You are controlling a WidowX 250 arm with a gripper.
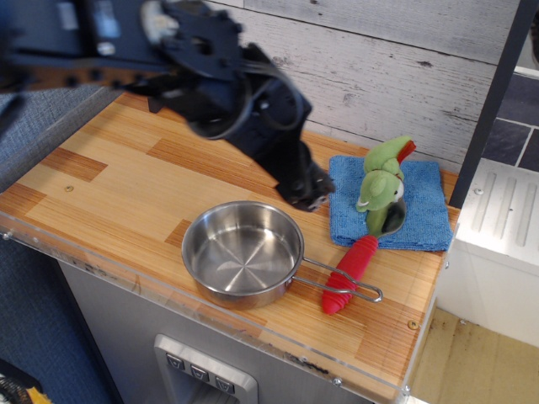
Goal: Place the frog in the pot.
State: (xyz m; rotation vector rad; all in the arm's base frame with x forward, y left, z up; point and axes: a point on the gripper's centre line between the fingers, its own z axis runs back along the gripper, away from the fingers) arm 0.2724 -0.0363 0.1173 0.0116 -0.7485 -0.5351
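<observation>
The frog (383,183), a light-green plush with a red patch at its top, lies on a blue cloth (421,210) at the right, over the bowl of a red-handled spoon (347,274). The pot (242,252), a shallow shiny steel pan with a wire handle pointing right, stands empty near the front edge. My gripper (308,199) is blurred by motion, between the pot's far rim and the cloth's left edge, a short way left of the frog. It holds nothing; whether its fingers are open or shut does not show.
The wooden counter (109,181) has a clear plastic lip along its front. A white plank wall (379,67) runs behind. A dark post (493,93) and a white appliance (497,227) stand at the right. My dark arm (194,76) spans the upper left.
</observation>
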